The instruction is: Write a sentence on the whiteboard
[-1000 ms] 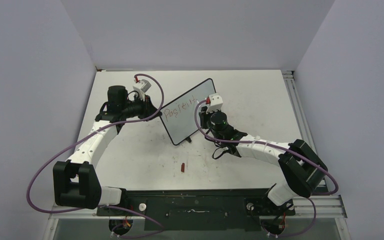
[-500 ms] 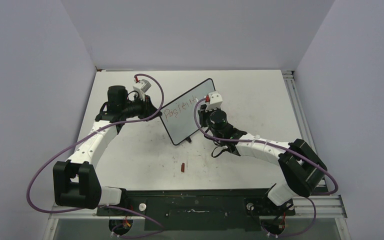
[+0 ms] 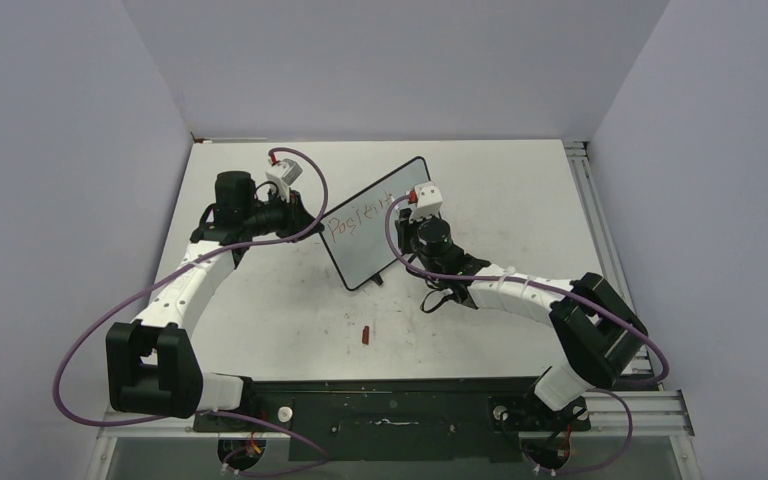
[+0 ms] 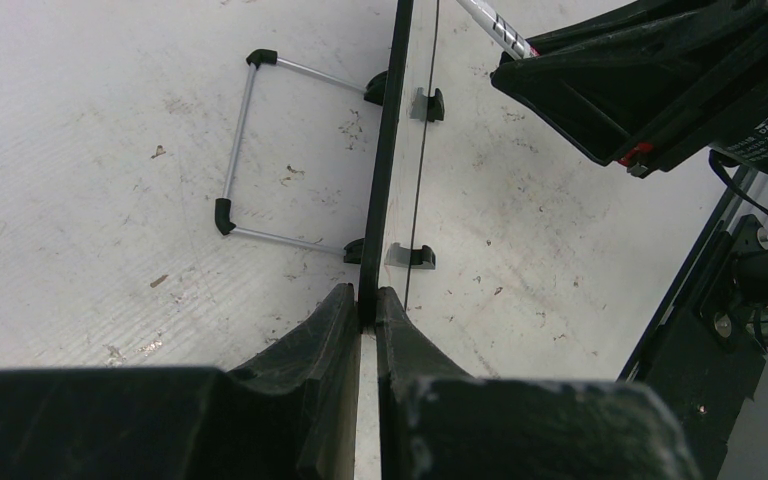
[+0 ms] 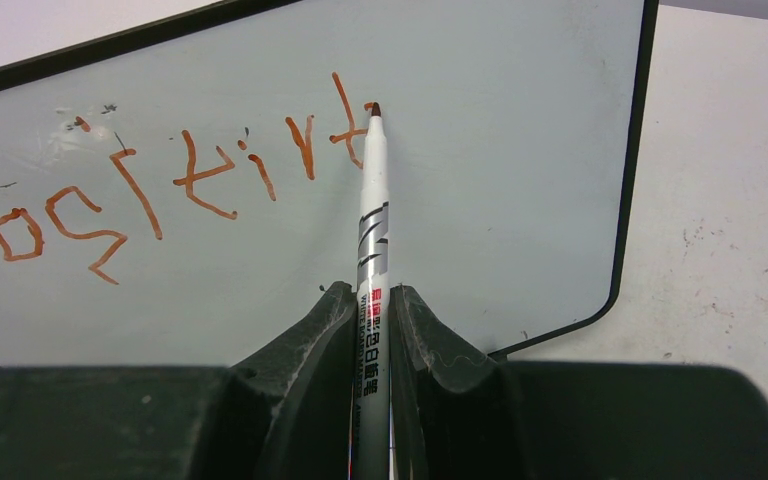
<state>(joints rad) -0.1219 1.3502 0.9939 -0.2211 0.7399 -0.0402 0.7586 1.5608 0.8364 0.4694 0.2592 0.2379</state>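
The whiteboard stands tilted at mid-table, its thin black frame edge-on in the left wrist view. My left gripper is shut on the whiteboard's edge. The sentence is one line of reddish-orange marker letters across the board's face. In my right gripper, which is shut, sits a silver whiteboard marker. Its tip touches the board at the cross-stroke of the last letter. From above, the right gripper sits at the board's right end and the writing shows small.
A small red marker cap lies on the table in front of the board. The board's wire stand rests on the table behind it. The right arm's black housing looms close beside the board. Grey walls enclose the table.
My right gripper has shifted slightly left along the board with the marker, and the last letter has gained a stroke. The left arm and board have not moved.
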